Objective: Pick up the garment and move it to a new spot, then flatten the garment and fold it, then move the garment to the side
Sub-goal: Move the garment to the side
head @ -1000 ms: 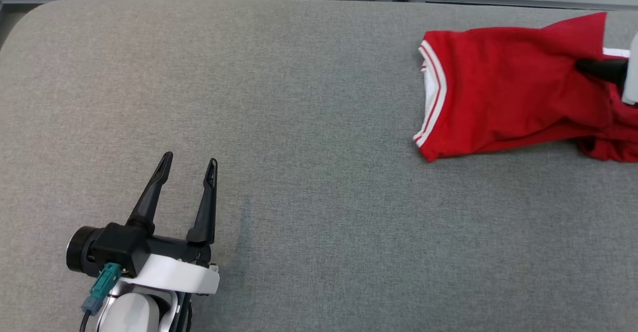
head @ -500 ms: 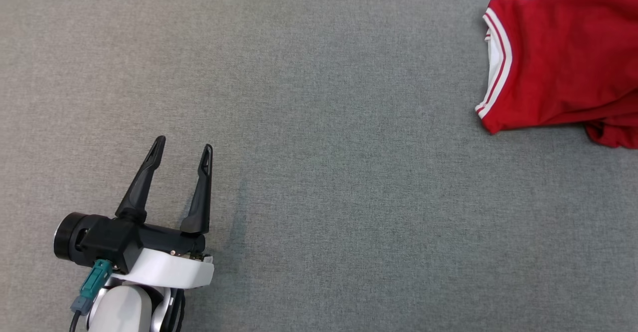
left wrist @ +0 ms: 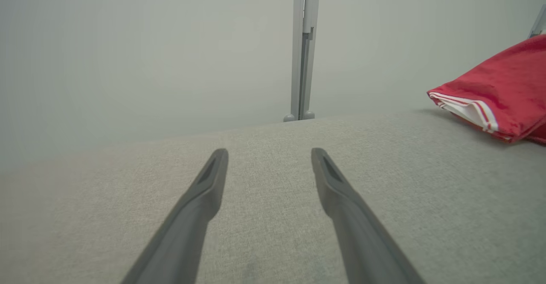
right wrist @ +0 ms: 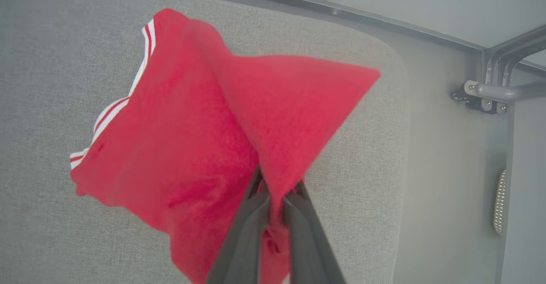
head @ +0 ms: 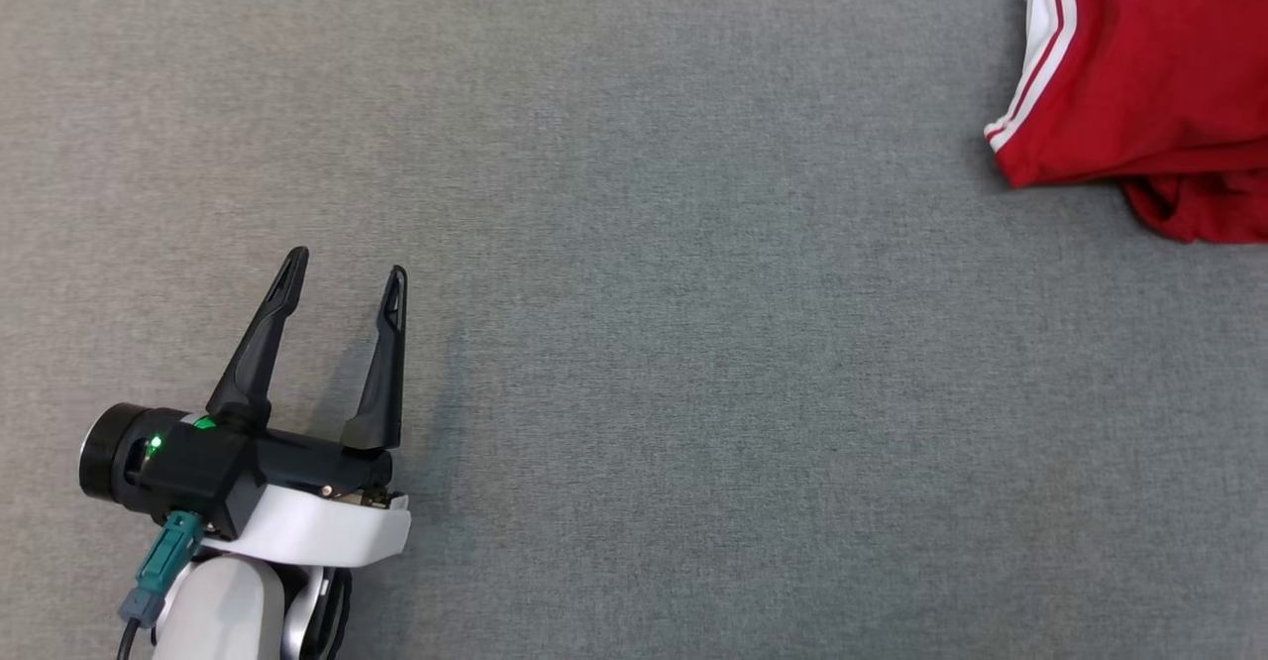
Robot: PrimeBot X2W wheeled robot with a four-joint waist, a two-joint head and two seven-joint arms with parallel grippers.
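The garment (head: 1139, 65) is red with white stripes along one hem and lies bunched at the top right of the head view, partly cut off by the frame. It also appears at the right edge of the left wrist view as the garment (left wrist: 503, 96). In the right wrist view my right gripper (right wrist: 276, 190) is shut on a fold of the garment (right wrist: 187, 139), a peaked flap lifted above the rest. My left gripper (head: 342, 269) is open at the lower left over bare table, far from the cloth, and it shows as the left gripper (left wrist: 268, 158) with nothing between its fingers.
The grey fabric table (head: 644, 343) spreads wide between the left gripper and the garment. Its rounded corner (right wrist: 392, 62) lies close to the garment in the right wrist view, with a grey metal frame (right wrist: 499, 88) beyond it. A grey post (left wrist: 303, 49) stands behind the table.
The head camera has tilted down, so the table's far edge has left the picture, and the right gripper has moved the garment to the top right corner. The left gripper stays open.
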